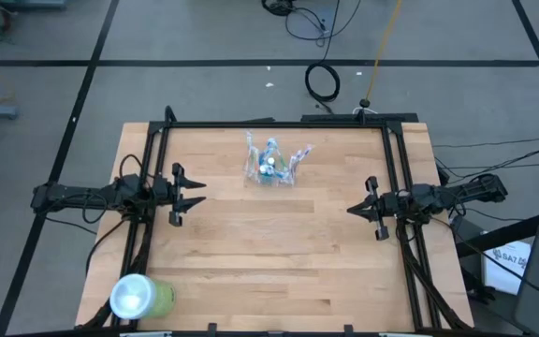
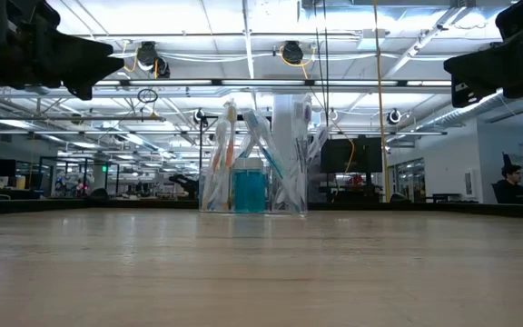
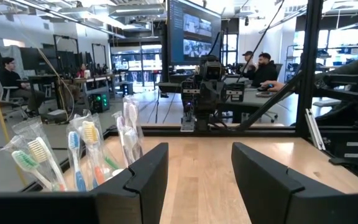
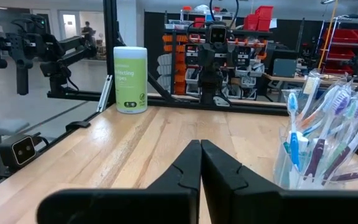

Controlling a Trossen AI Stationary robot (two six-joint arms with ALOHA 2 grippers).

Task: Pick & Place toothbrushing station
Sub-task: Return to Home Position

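— What is seen at the overhead frame's lower left?
— A light-green canister [image 1: 138, 298] with a whitish top is seen upright on the wooden table [image 1: 269, 262]; a coiled black cable [image 1: 323, 82] is noted on the floor, upper centre.

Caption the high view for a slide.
Toothbrushes stand in the clear organizer at far mid-table; open left gripper and shut right gripper wait either side; green canister at near-left corner.

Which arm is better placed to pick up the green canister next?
Probably left: the green canister stands on its side of the table, and the left gripper has open fingers. The right gripper is across the table, fingers shut.
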